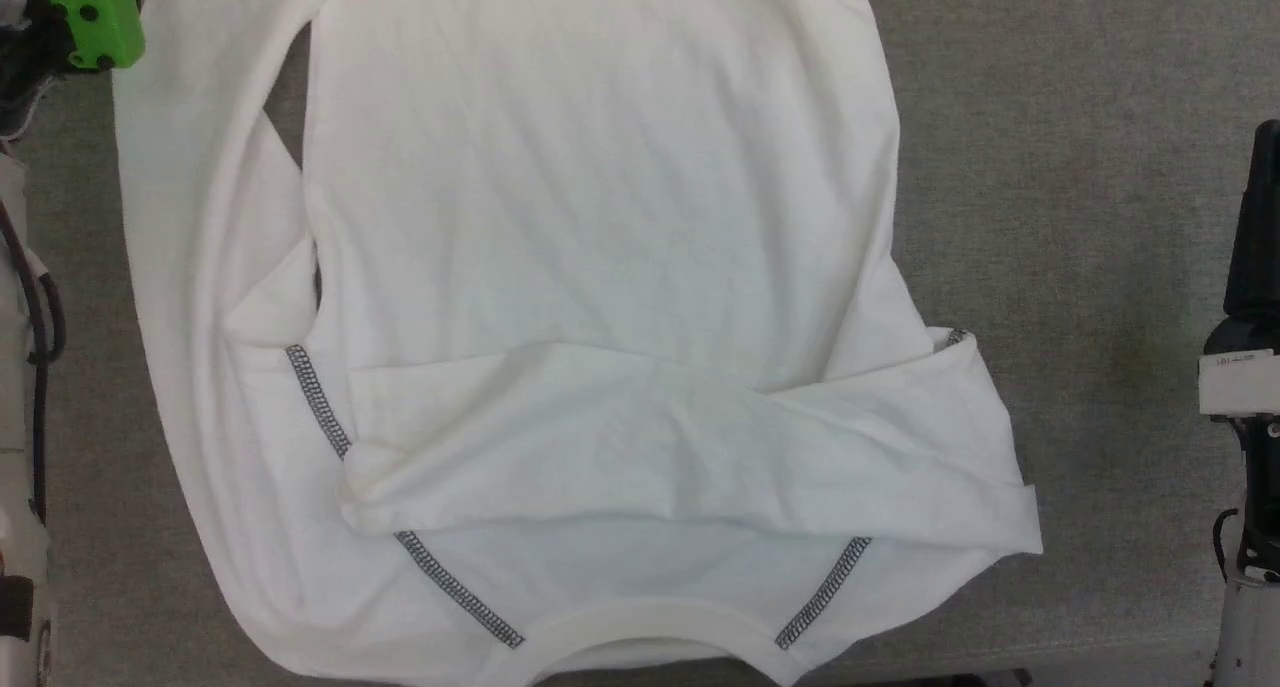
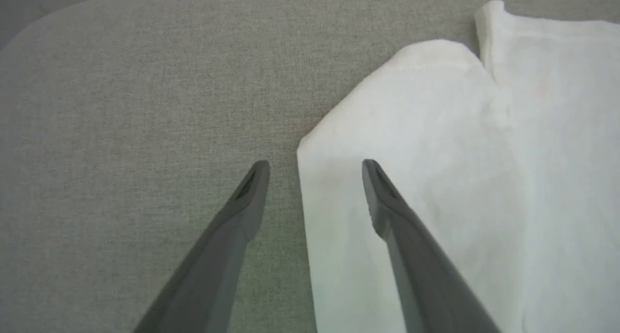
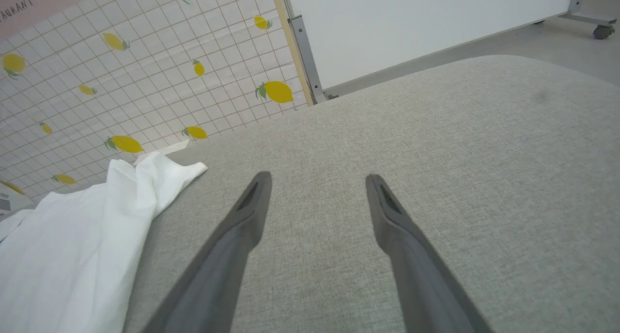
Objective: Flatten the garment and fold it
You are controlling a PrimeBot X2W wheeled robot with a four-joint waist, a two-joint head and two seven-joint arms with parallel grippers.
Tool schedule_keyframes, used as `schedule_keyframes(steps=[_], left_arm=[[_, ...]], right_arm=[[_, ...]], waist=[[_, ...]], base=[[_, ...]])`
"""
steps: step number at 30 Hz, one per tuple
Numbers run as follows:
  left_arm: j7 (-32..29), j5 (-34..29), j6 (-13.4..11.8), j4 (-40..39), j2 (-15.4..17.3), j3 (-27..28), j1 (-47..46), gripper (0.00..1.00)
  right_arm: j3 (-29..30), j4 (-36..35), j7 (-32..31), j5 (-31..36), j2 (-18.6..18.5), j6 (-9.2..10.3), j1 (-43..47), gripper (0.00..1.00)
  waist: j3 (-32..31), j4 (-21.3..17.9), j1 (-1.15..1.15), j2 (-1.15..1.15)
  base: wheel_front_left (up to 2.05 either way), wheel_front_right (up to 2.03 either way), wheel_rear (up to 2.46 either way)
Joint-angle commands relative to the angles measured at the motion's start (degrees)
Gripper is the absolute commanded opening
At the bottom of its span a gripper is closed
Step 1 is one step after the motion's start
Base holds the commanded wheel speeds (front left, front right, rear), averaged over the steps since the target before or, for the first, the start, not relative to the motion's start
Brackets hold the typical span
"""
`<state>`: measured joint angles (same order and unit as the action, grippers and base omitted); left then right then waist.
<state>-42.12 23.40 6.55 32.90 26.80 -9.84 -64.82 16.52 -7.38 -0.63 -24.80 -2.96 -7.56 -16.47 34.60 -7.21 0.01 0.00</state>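
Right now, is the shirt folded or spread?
Mostly spread. The shirt lies flat on the grey surface; one sleeve is folded across the chest, while the other sleeve runs straight beside the body.

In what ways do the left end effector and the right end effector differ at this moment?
The left end effector straddles an edge of the garment, one finger over cloth; the right end effector has both fingers over bare table. The left end effector points steeply down; the right end effector points more level, toward a lemon-patterned wall. Both are open, holding nothing.
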Motion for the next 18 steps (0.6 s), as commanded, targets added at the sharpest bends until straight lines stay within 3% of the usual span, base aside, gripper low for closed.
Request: schedule_keyframes(steps=[1, 7, 8, 9, 12, 18], left_arm=[[-0.6, 0.3, -0.5, -0.2, 0.4, 0.1, -0.9, 1.00], [-5.0, 2.4, -1.8, -0.1, -0.1, 0.5, 1.0, 1.00], [-5.5, 2.7, -2.0, -0.2, -0.2, 0.7, 1.4, 0.96], [-5.9, 3.3, -2.1, -0.4, -0.5, 0.9, 1.9, 0.00], [-4.9, 4.7, -2.4, -1.4, -1.1, 1.8, 3.0, 0.00], [4.4, 8.1, -6.0, -2.4, -2.5, 8.2, 4.8, 0.00]], right_arm=[[-0.1, -0.5, 0.5, -0.5, 0.1, 0.08, -0.7, 1.00], [0.4, -1.0, 0.5, -0.4, 0.1, 0.08, -0.9, 1.00], [0.4, -1.1, 0.5, -0.3, 0.1, 0.08, -1.0, 1.00], [0.4, -1.2, 0.4, -0.3, 0.1, 0.08, -1.1, 1.00], [0.4, -1.3, 0.2, 0.0, 0.1, 0.08, -1.4, 1.00], [0.2, -0.9, -0.5, 1.3, 0.1, 0.08, -1.9, 1.00]], waist=[[2.8, -1.6, -0.01, 0.00], [4.3, -1.0, -0.01, 0.00], [4.4, -0.9, -0.01, 0.00], [4.4, -0.8, -0.01, 0.00], [4.4, -0.4, -0.01, 0.00], [1.7, 1.4, -0.01, 0.00]], base=[[0.00, 0.00, 0.00], [0.00, 0.00, 0.00], [0.00, 0.00, 0.00], [0.00, 0.00, 0.00], [0.00, 0.00, 0.00], [0.00, 0.00, 0.00]])
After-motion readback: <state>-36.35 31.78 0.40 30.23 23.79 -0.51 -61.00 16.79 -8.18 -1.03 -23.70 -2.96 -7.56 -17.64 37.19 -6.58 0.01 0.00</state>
